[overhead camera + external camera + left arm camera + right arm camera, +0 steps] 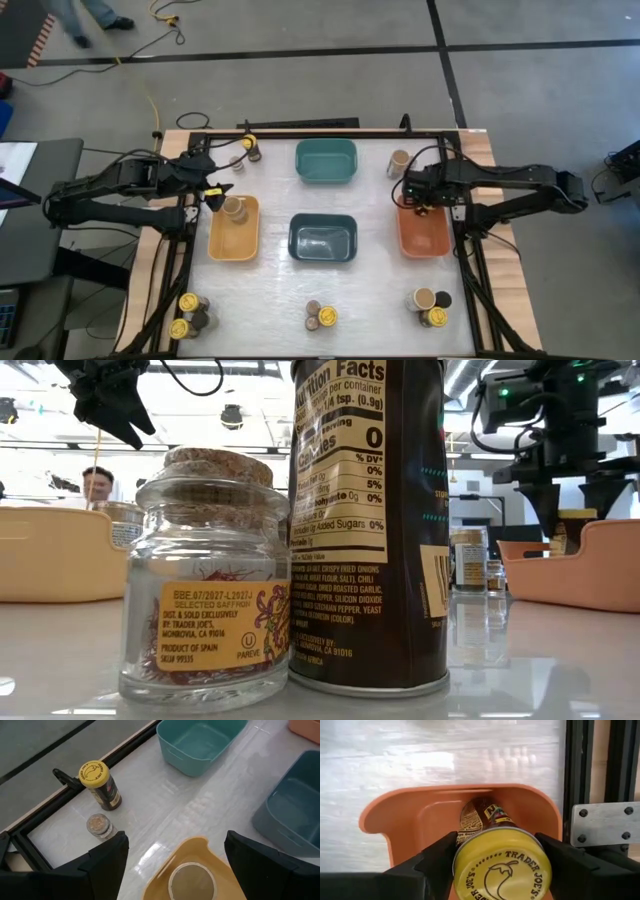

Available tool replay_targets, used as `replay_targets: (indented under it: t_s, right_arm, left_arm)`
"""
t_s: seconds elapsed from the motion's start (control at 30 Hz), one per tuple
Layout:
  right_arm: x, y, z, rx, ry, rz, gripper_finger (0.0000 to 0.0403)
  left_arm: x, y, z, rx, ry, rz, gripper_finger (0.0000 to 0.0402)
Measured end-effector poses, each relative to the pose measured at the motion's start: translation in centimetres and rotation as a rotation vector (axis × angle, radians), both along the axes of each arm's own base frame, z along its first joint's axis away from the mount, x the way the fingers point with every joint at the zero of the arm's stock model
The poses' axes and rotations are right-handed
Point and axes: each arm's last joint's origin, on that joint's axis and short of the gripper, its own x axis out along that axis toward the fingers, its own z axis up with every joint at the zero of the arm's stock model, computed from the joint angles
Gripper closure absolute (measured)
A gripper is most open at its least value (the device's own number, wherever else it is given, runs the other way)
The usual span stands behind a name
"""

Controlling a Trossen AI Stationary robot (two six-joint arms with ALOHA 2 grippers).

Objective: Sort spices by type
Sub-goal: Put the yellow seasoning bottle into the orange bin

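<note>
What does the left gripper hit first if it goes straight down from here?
Probably the tan-topped jar standing in the yellow bin. The left gripper hangs open right above it, a finger on either side, so the fingers may straddle the jar; depth is unclear.

Wide tan-topped cylindrical jar [233, 208] sitting in rectangular yellow plastic bin [234, 245] (left side); yellow-lidded cylindrical jar [501, 864] standing in rectangular orange plastic bin [420, 817], right.

Clear glass jar [205, 595], rough cork stopper [218, 466], paper label. Glossy white tabletop [380, 280]. Smooth matt plastic bins [326, 162].
</note>
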Motion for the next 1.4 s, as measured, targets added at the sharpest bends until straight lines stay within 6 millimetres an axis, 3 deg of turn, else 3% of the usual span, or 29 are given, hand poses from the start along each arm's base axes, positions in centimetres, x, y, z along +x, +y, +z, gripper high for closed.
replay_targets:
  t_s: [1.03, 1.4]
  right_arm:
    - [-0.02, 0.01, 0.00, -0.003, -0.006, -0.049, 0.0114]
    - [-0.03, 0.01, 0.04, -0.003, -0.010, -0.052, 0.0050]
  left_arm:
    - [0.01, 0.00, 0.00, 0.011, 0.009, -0.011, 0.0085]
    - [0.00, 0.00, 0.00, 0.010, 0.009, -0.011, 0.0085]
